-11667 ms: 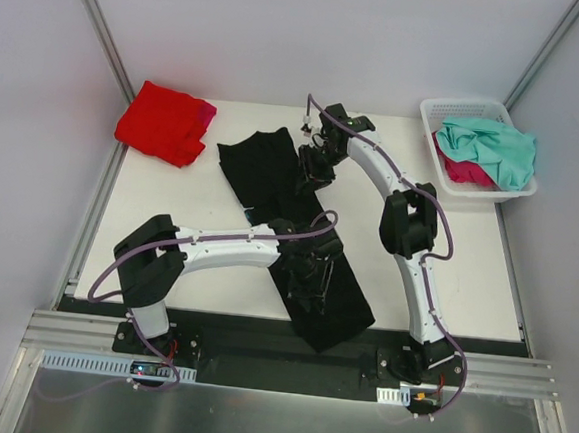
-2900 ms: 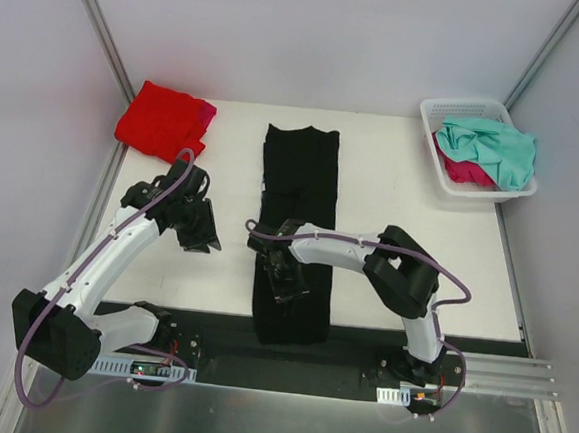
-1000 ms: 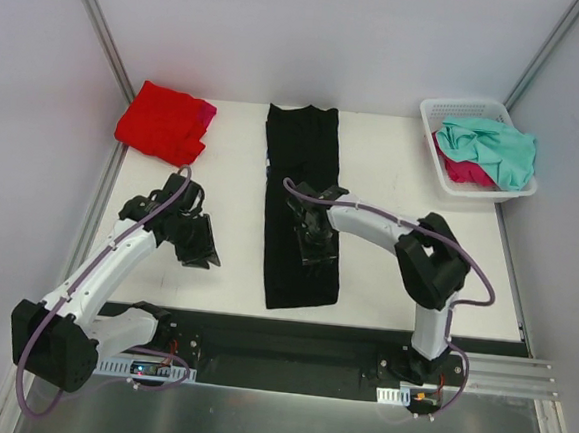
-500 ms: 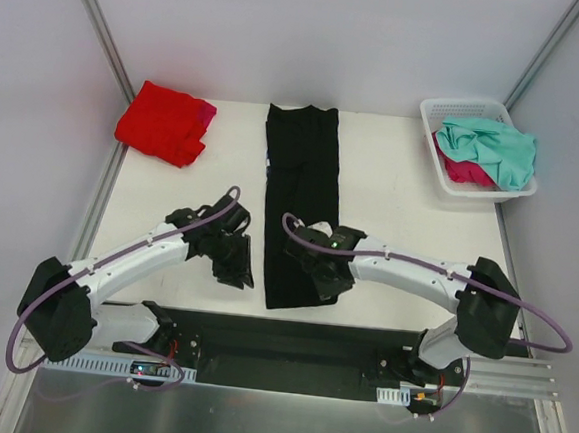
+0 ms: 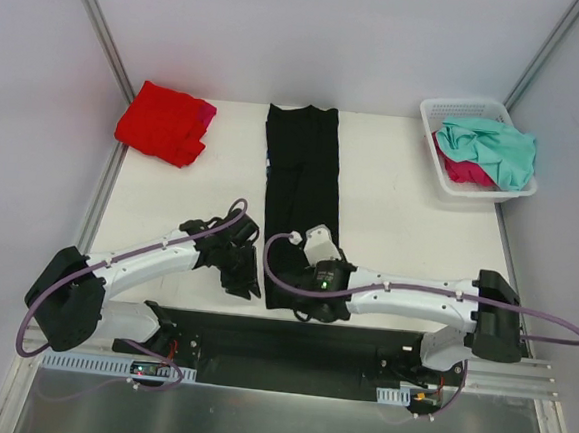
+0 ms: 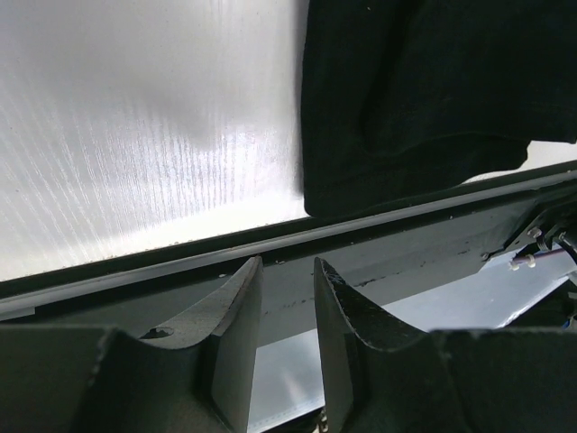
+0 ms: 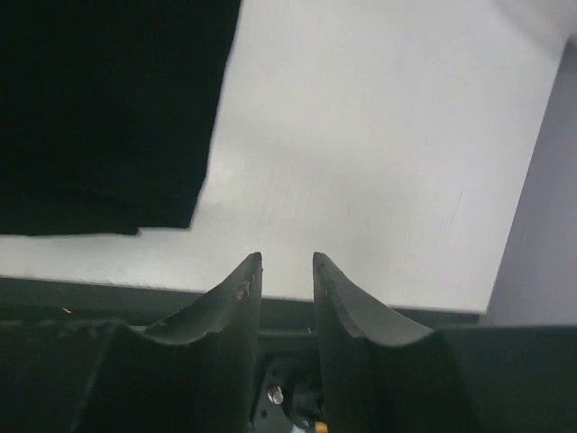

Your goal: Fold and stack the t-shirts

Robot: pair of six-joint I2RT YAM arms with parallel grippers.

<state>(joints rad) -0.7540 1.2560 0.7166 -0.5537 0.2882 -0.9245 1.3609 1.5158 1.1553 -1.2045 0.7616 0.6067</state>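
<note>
A black t-shirt [image 5: 301,192], folded into a long narrow strip, runs from the far edge to the near edge at the table's middle. My left gripper [image 5: 249,286] hovers at its near left corner; the left wrist view shows the shirt's hem [image 6: 424,99] ahead and the gripper [image 6: 287,269] open and empty. My right gripper [image 5: 304,306] is over the shirt's near end. In the right wrist view the shirt's corner [image 7: 108,108] lies to the left, with the gripper [image 7: 287,262] open and empty. A red t-shirt [image 5: 162,122] lies folded at the far left.
A white lattice basket [image 5: 433,112] at the far right holds a teal t-shirt [image 5: 496,147] over a magenta one [image 5: 463,172]. A sliver of magenta cloth [image 5: 209,113] peeks from under the red shirt. The white table [image 5: 408,236] ends in a dark rail [image 6: 406,244] at the near edge.
Both arms have swung toward the near edge: the left gripper from the left of the table to the shirt's near left corner, the right gripper down the shirt to its near end.
</note>
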